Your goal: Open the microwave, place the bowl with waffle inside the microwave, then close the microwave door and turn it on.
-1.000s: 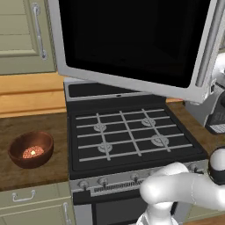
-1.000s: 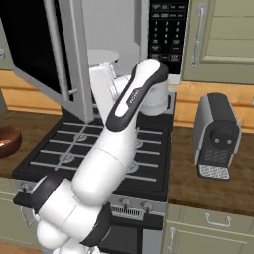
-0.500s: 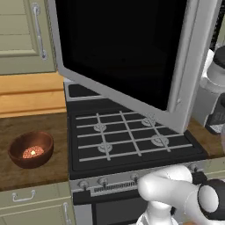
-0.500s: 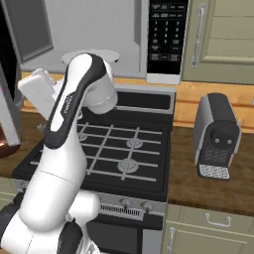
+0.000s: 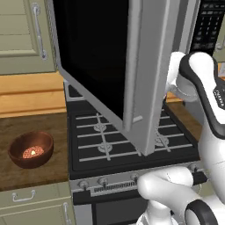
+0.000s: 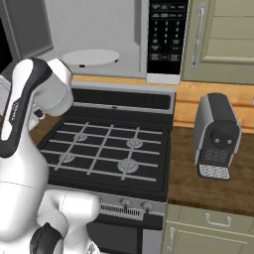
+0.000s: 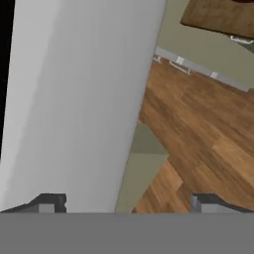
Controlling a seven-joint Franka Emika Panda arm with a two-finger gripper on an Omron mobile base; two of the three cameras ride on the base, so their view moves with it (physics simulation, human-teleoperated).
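A: Where does the white-framed microwave door with the black glass window (image 5: pixel 110 74) stand?

B: Swung wide open, out over the black gas stove with grey grates (image 5: pixel 127 145), its pale edge turned toward the left base camera. Seen from the right base camera, the large white microwave (image 6: pixel 106 37) gapes, with a round white turntable plate (image 6: pixel 92 57) lying flat inside and the dark keypad panel (image 6: pixel 167 34) at its right.

A: And the small round reddish-brown wooden-looking bowl?

B: Resting on the dark wooden counter (image 5: pixel 30 176) left of the stove, well apart from the door. Bowl (image 5: pixel 31 149) upright, with the small orange-tan waffle (image 5: pixel 31 152) sitting in its bottom. Not yet inside the microwave.

A: State of the two-finger gripper (image 7: pixel 126 202)?

B: Spread wide, gripping nothing. In the hand view, two dark fingertips (image 7: pixel 48 202) far apart at the bottom, with a broad white panel, probably the inner face of the door, looming ahead on the left, and brown wooden floor planks (image 7: pixel 198 134) on the right. Hard to tell whether either tip touches the panel.

A: And the arm itself?

B: White Franka arm (image 5: pixel 200 110) bent up at the right of the left base view, its dark-jointed elbow beside the door's far edge, close to the keypad side.

A: Anything else nearby?

B: A grey and black coffee machine (image 6: pixel 217 136) on the counter right of the stove, below a beige cabinet door with a metal handle (image 6: pixel 221 39). Another beige cabinet (image 5: pixel 24 35) above the bowl's counter, left of the open door.
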